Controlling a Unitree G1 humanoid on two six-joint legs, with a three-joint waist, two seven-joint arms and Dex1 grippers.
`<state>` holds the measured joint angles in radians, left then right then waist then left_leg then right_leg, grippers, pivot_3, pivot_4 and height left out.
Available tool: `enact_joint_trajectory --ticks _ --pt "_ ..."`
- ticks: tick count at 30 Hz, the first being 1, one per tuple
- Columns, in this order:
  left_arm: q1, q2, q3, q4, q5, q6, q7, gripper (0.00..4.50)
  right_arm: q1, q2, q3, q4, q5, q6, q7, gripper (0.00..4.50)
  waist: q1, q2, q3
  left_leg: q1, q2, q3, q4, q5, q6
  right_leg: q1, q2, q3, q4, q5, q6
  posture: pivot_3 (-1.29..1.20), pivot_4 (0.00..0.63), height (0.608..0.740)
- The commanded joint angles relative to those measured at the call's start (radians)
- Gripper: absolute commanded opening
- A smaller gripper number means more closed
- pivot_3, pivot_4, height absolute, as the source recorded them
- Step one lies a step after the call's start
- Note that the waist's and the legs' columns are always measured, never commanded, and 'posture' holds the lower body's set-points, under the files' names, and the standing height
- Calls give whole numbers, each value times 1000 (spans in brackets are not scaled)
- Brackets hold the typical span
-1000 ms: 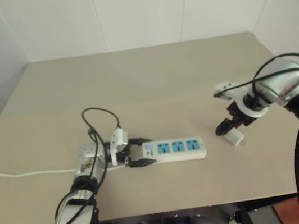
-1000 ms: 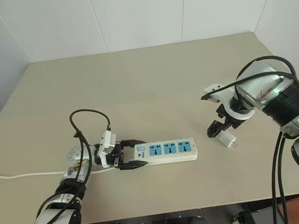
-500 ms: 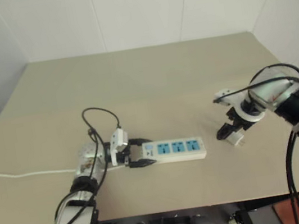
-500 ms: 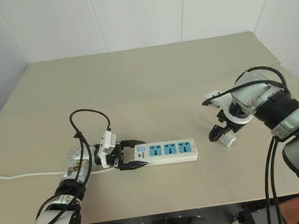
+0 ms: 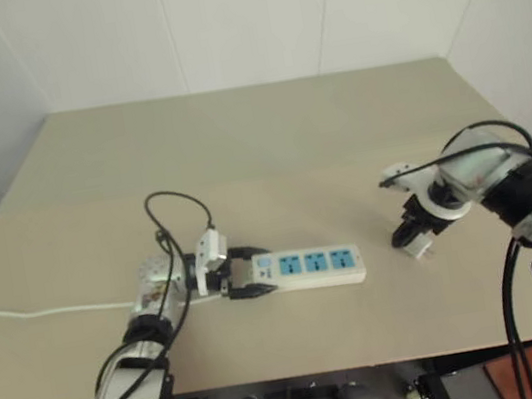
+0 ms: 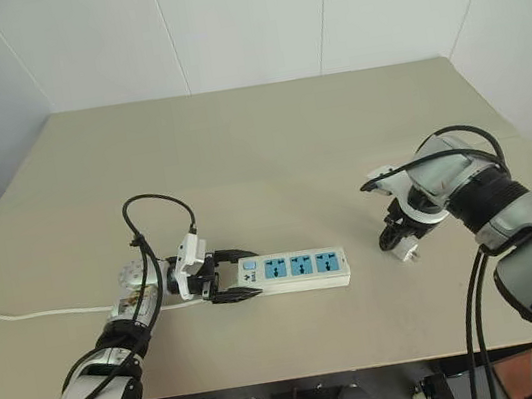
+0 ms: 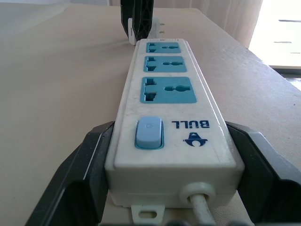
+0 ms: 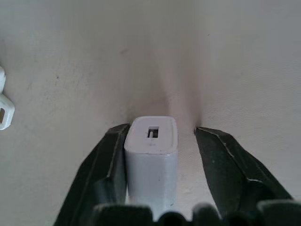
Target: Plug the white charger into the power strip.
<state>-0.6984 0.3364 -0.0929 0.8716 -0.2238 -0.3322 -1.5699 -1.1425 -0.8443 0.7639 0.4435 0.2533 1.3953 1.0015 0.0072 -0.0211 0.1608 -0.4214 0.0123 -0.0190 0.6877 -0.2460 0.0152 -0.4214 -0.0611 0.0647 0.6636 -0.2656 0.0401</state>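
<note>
Left pincer (image 7: 164, 188) set wide around the switch end of the power strip (image 5: 309, 267), both fingers hugging its sides on the tabletop (image 5: 268, 148). Right pincer (image 8: 162, 155) pointed down over the white charger (image 8: 151, 150), well apart from the strip's far end. One finger (image 8: 106, 169) against the charger's side, the other standing off with a gap, not fully clamped.

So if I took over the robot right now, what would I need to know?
Left gripper: its fingers sit on both sides of the switch end of the power strip, steadying it on the table.
Right gripper: down around the white charger, which lies on the table to the right of the strip. One finger touches it, the other has a gap, so it is not gripped yet.
Done: strip steadied, charger reached.
Left: close on the charger, lift it, plug it into a blue socket.
</note>
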Motion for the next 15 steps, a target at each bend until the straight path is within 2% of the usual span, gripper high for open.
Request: enact_joint_trajectory --ticks 1,2,9,13,15 --pt "21 4 -44 16 59 -1 5 3262 6 4 -8 5 -23 -20 21 1429 0 0 0 0 0 0 0 0 0 0 0 0 0 0 0 0 150 740" --pt "22 6 -45 16 60 -2 5 3262 6 4 -5 6 -27 -21 24 1140 0 0 0 0 0 0 0 0 0 0 0 0 0 0 0 0 150 740" --pt "34 22 -47 3 52 9 -7 3262 0 -19 2 -59 -67 -24 29 1131 -3 1 0 0 0 0 2 0 0 0 0 0 1 0 0 0 150 740" --pt "34 45 -52 -3 58 30 -15 3262 -4 -85 -80 -239 -38 -37 44 1131 -9 1 0 0 0 -1 2 0 0 -1 0 0 1 0 0 0 150 740" --pt "32 58 -56 -8 66 50 -10 3262 20 -108 -182 -336 3 -64 50 1131 -13 1 0 0 1 -2 2 0 0 -1 1 0 1 0 0 0 150 740"
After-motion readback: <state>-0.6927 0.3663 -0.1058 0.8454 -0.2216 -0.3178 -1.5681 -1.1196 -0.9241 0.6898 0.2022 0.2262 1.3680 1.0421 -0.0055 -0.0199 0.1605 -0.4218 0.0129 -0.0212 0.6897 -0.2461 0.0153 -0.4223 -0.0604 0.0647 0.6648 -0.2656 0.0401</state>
